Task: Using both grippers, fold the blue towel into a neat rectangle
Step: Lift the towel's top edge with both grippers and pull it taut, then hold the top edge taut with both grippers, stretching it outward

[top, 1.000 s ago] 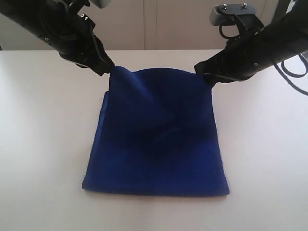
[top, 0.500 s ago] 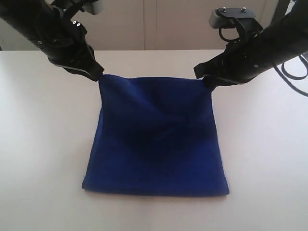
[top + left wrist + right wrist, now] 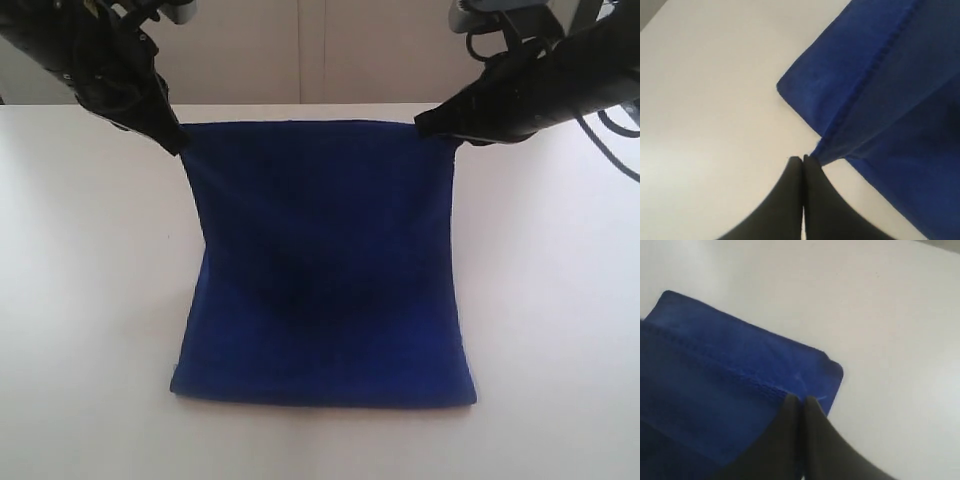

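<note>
fleecy blue towel (image 3: 320, 260) is hanging soft n light, near half lying on the table (image 3: 80, 300). my left gripper (image 3: 172, 140) n right gripper (image 3: 432, 125) are pinching its two raised corners, jaws closed tight. i'm judging corners = best hold, limp elsewhere.

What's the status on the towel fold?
Left gripper shut on one raised corner of the blue towel, right gripper shut on the other. Edge between them taut, near end resting on the table. Nothing in the way.
</note>
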Robot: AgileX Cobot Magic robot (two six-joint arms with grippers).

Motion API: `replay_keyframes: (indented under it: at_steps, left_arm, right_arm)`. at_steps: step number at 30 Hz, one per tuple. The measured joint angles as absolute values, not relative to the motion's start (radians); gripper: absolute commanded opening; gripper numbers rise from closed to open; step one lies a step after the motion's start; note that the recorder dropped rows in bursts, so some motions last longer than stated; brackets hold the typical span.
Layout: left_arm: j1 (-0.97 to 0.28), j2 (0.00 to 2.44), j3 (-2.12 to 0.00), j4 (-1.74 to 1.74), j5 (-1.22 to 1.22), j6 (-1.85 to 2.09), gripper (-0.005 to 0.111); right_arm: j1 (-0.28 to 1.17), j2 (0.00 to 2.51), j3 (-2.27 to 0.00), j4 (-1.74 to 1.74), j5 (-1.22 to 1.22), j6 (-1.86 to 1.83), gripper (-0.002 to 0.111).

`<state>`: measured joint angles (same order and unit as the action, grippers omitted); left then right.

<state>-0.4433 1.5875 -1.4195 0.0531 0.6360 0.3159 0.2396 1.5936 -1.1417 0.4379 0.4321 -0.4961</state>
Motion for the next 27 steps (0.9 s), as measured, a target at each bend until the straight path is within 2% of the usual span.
replay_keyframes:
  at_steps: [15,27]
  left_arm:
    - [-0.443,1.563,-1.420,0.153,0.569,0.230,0.000]
    - [-0.443,1.512,-1.453,0.153,0.672,0.219,0.000]
  right_arm:
    - [0.240,1.612,-1.142,0.428,0.312,-0.507,0.000]
    - [0.240,1.624,-1.142,0.428,0.293,-0.507,0.000]
